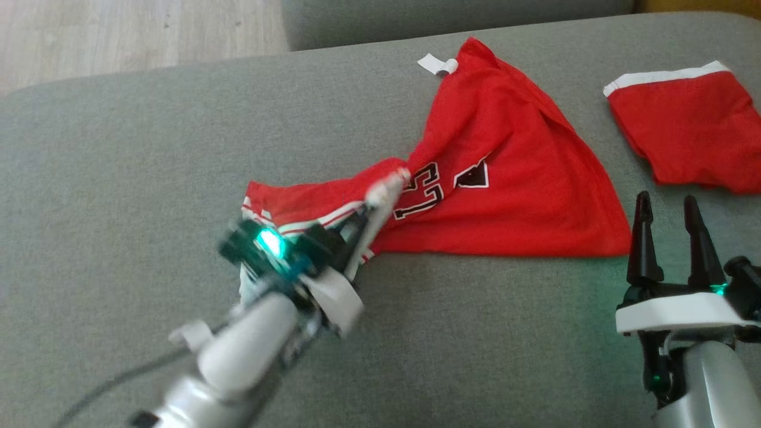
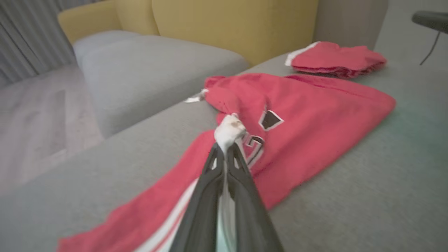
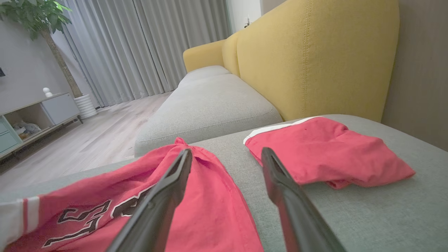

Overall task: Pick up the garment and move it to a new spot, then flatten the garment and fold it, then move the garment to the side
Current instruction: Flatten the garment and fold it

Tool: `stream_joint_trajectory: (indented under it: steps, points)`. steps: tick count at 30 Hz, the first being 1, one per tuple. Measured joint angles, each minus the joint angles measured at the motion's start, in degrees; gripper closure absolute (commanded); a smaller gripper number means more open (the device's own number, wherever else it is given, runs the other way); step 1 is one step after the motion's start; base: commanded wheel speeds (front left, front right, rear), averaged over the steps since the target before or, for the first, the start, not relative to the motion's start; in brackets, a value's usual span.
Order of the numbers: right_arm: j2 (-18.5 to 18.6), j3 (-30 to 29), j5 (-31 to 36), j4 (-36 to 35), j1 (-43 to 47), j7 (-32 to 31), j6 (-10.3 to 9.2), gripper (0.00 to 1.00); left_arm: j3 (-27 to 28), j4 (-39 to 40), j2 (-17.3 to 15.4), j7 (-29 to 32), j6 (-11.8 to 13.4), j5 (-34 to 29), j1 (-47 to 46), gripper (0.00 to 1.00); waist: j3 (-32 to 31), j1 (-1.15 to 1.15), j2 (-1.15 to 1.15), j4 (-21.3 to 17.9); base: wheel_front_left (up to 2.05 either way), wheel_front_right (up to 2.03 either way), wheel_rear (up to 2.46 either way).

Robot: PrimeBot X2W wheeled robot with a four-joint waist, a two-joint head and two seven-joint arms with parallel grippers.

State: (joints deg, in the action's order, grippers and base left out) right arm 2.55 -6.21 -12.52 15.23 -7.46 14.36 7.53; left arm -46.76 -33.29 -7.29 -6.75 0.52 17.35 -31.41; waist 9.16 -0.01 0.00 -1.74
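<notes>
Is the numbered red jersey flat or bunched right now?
Bunched: the jersey is creased, gathered where the left gripper pinches its white trim.

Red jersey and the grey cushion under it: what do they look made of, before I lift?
The red jersey looks like thin, matte knit cloth, probably a light synthetic sports fabric: it drapes in soft folds. Its black-and-white number may be printed or stitched; I cannot tell. The grey cushion looks like matte woven upholstery over padding: fine grain, rounded edge.

Red jersey [image 1: 505, 178], black-and-white number, crumpled into a triangle, lying on grey cushion [image 1: 148, 148].
</notes>
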Motion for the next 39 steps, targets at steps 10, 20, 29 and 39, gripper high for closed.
stream_joint_trajectory:
  steps: [10, 20, 29, 39]
  points:
    - [0.0, 5.2, -1.6, -0.5, -3.1, 0.0, 0.0, 0.0, 4.0, 4.1, -15.5, 13.2, -5.1, -3.3, -22.1, 1.0, 4.9, 0.01, 0.0, -3.2, 0.0, 0.0, 0.0]
    - [0.0, 9.4, -4.7, -1.6, -7.4, 0.0, 0.0, 0.0, 2.0, -9.0, -23.1, 17.5, -7.6, -10.6, -43.0, 1.0, 13.1, 0.02, 0.0, -10.9, 0.0, 0.0, 0.0]
    - [0.0, 10.8, -5.2, -2.2, -9.4, 0.0, 0.0, 0.0, 3.6, -18.5, -19.4, 7.5, 2.8, -13.7, -51.0, 0.0, 18.7, 0.03, -0.01, -14.9, 0.0, 0.0, 0.0]
    - [0.0, 8.5, -1.9, -2.6, -9.3, 0.0, 0.0, 0.0, 8.1, -22.7, -10.8, -4.7, 5.6, -5.9, -44.0, 0.0, 15.7, 0.0, 0.0, -10.2, 0.0, 0.0, 0.0]
